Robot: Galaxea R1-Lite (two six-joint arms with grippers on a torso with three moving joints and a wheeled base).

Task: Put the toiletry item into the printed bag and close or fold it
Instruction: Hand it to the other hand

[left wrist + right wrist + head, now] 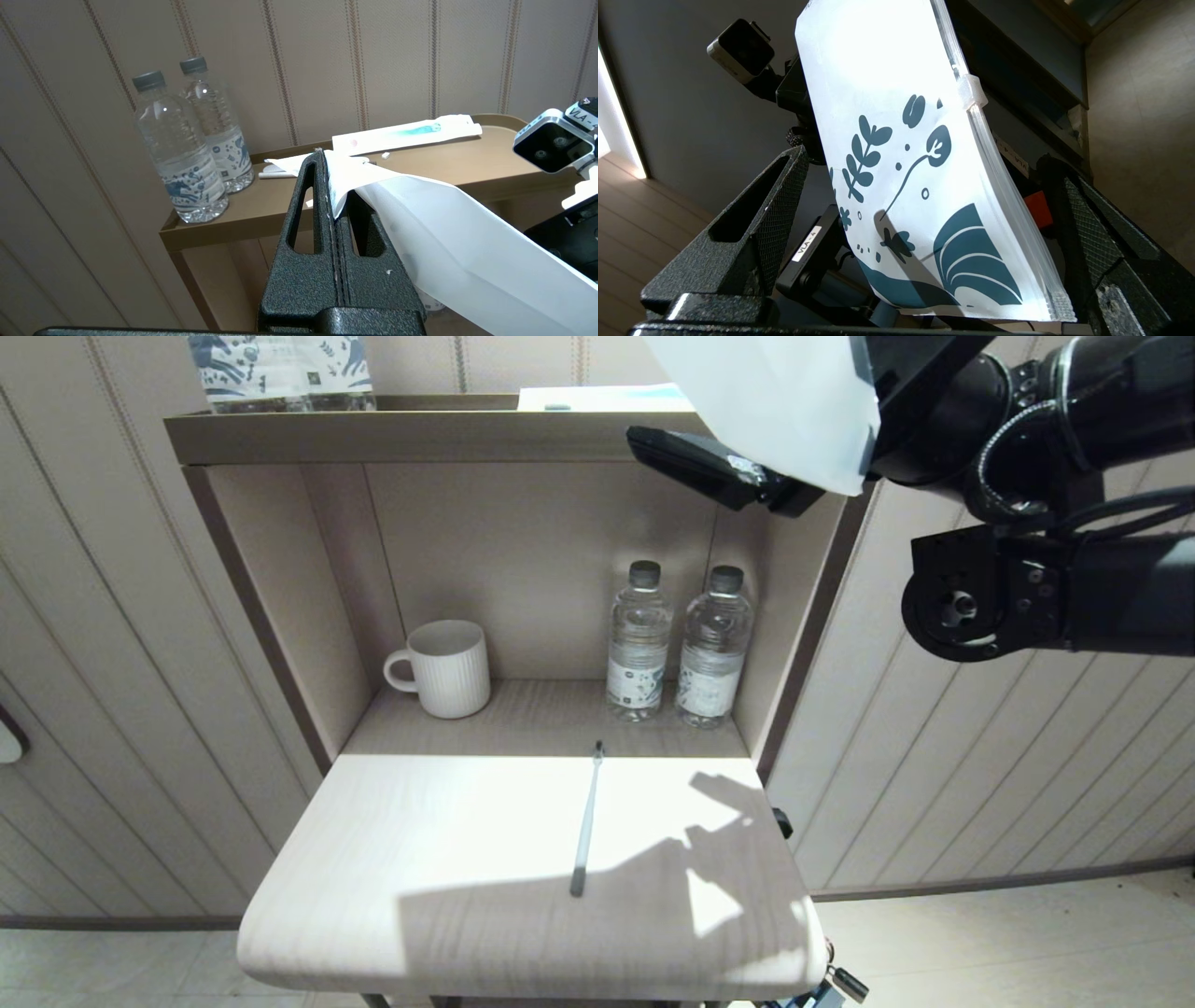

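While the printed bag (pixel 924 186) hangs up high in the air, the left tool (pixel 334 186) pinches one corner of it tight. The right tool (pixel 924 261) sits around the other end of the bag with its fingers (pixel 766 219) spread wide, not squeezing. Down below, the toothbrush (pixel 586 821) lies alone on the pale counter (pixel 392 877), its dark head pointing toward the two water bottles (pixel 677 644) in the shelf nook. A white mug (pixel 443 667) stands there too, well apart from the brush.

I think the bag is light, thin and floppy, so it will bend and sway if held by one corner only. Its white zip slider (pixel 972 91) is small and may slip. The toothbrush looks stiff, thin and light. It lies flat, so grabbing it by the middle of the handle seems best.
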